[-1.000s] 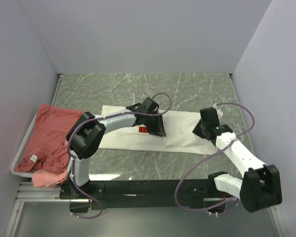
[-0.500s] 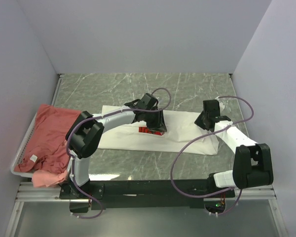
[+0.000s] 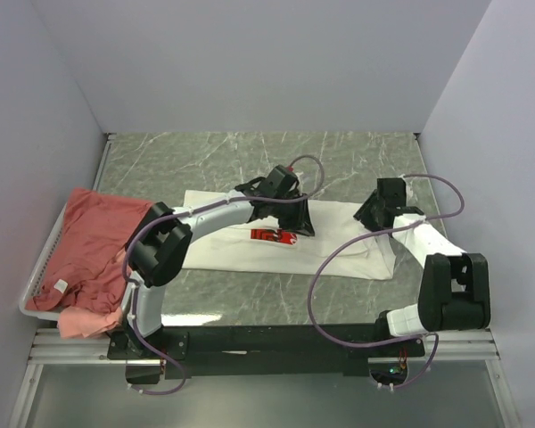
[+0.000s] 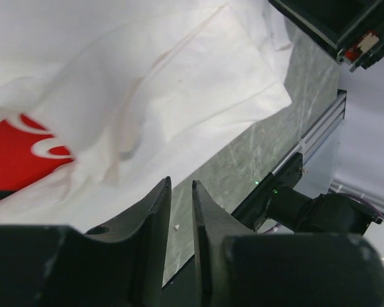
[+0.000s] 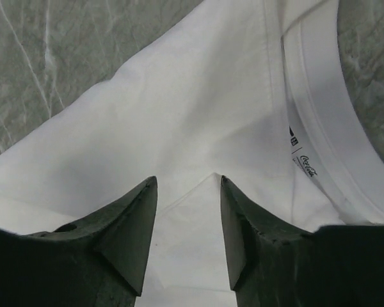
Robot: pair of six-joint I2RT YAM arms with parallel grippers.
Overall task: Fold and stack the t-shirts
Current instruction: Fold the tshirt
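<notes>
White t-shirt partly folded into a long strip mid-worktop, red print facing up near centre. Left gripper over the shirt by the print, fingers a slim gap apart, nothing between them. Right gripper over the shirt's right end near the collar, fingers apart, holding nothing. Salmon t-shirts piled in wire basket, far left.

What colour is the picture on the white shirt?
Red rectangular print with white letters; left wrist view shows it best.
</notes>
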